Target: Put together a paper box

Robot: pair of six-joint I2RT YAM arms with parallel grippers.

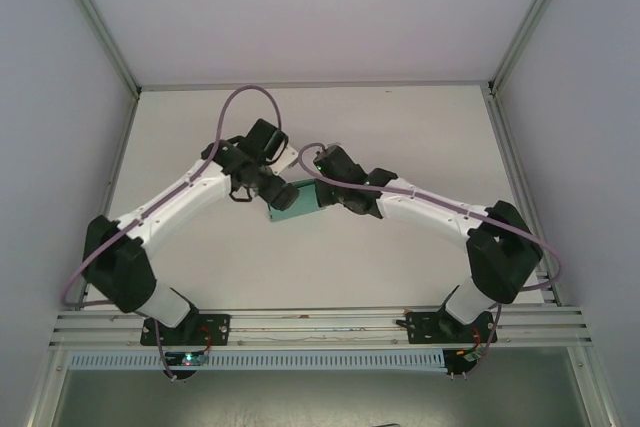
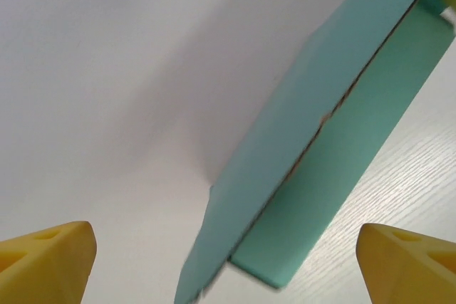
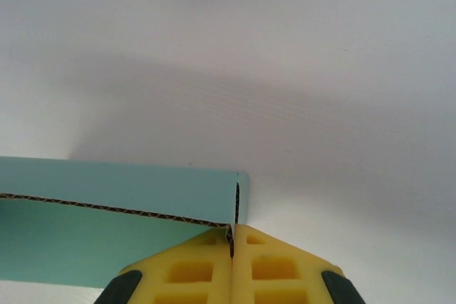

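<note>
Teal-green thin-card paper box (image 1: 297, 197) looks nearly formed, walls folded up; right gripper (image 3: 234, 247) pinches one corner wall, while left gripper (image 2: 225, 240) hangs spread wide, empty.

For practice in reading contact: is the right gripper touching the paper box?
Touching. In the right wrist view the right gripper is shut on the paper box, pinching its corner edge between both fingers with no gap.

- I work in a lab-style robot cell, not a home: a plain white table (image 1: 300, 277) boxed in by pale panels (image 1: 40, 147) at nine, twelve and three o'clock.
- Aluminium frame rails (image 1: 320, 322) cross at six o'clock, where my arm bases (image 1: 185, 332) are bolted.
- Purple cables (image 1: 248, 89) loop over my arms.
</note>
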